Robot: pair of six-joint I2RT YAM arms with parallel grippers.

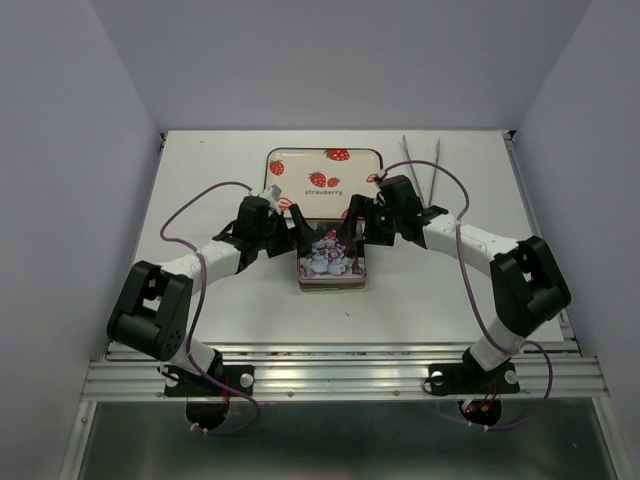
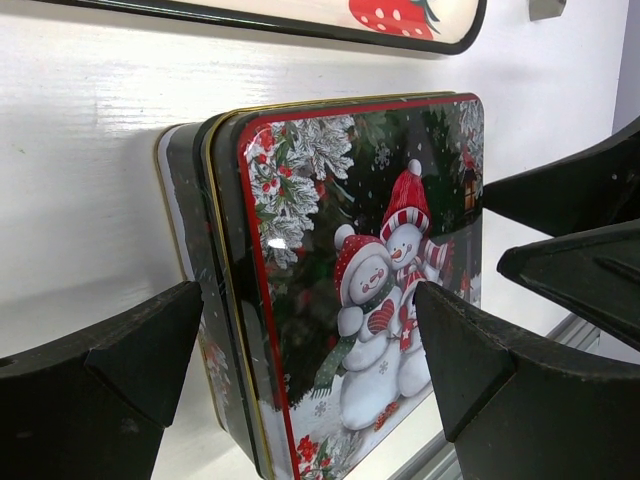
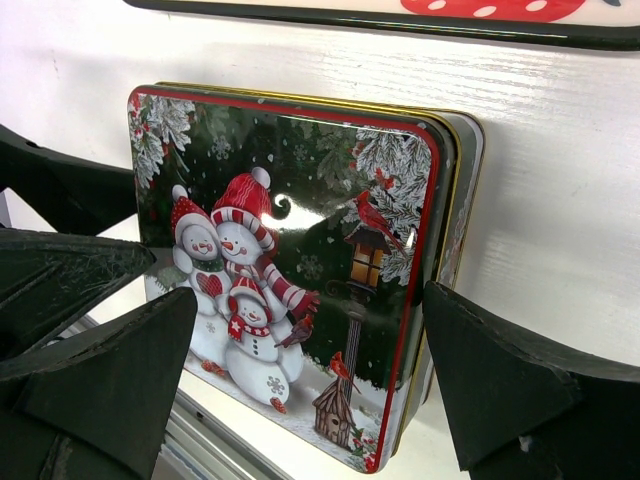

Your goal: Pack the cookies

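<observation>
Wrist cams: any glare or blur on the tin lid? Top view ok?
Left wrist: tin lid sharp, one small glare spot near the pine branches; left pincer nearly black, no detail. Right wrist: soft sheen across the lid, snowmen legible; right pincer equally dark; table very bright. Top view: even light, soft shadows, no blur.

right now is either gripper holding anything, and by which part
Nothing is held: left gripper and right gripper hang open at the square snowman-printed metal tin.

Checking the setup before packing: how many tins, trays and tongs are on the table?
Snowman tin: 1
Strawberry tray: 1
Metal tongs: 1
Total: 3
</observation>
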